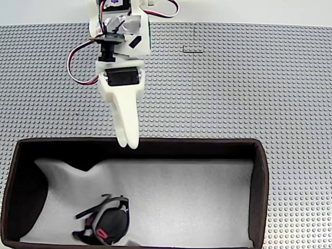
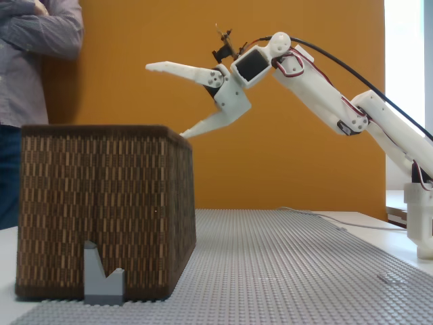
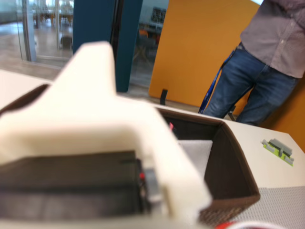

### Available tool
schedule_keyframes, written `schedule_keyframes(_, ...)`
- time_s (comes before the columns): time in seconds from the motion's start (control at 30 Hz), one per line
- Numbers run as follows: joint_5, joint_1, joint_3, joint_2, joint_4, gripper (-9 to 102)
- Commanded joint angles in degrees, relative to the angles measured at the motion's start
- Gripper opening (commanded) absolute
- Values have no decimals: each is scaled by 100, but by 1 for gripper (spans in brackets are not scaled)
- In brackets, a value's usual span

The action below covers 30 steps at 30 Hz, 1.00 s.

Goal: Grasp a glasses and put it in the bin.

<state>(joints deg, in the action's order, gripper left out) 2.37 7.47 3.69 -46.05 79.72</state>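
- The gripper [image 2: 166, 100] hangs in the air above the near wall of the bin [image 2: 101, 203]. In a fixed view from the side its two white fingers are spread wide apart, one reaching out level and the other slanting down toward the rim, with nothing between them.
- In a fixed view from above, the gripper [image 1: 128, 140] shows with its tips over the bin's upper rim [image 1: 207, 141].
- The glasses [image 1: 106, 221] lie inside the bin on the white foam padding [image 1: 192, 197], toward the lower left of that view and well apart from the fingertips. They look partly folded, with one thin arm sticking out to the left.
- In the wrist view the white finger body blocks most of the frame; the bin's brown wall [image 3: 233, 162] and a strip of padding show behind it.
- A person [image 2: 30, 61] stands behind the bin.
- Judging by how things lie, the task's main work seems done: the glasses are in the bin and the pincer is empty. What may be left is only drawing the arm clear.
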Motion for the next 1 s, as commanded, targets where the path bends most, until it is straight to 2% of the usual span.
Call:
schedule_keyframes(0.0, -9, 70, -9, -387, 26, 58)
schedule_keyframes(0.13, -149, 35, -378, -686, -237, 42)
schedule_keyframes(0.27, -193, -97, -984, -1195, -264, 12)
schedule_keyframes(0.33, -316, -202, -1055, -1819, -123, 1)
schedule_keyframes(0.8, -281, -185, -1055, -3964, 2312, 0)
schedule_keyframes(0.97, -18, -316, -650, -4843, 2435, 0)
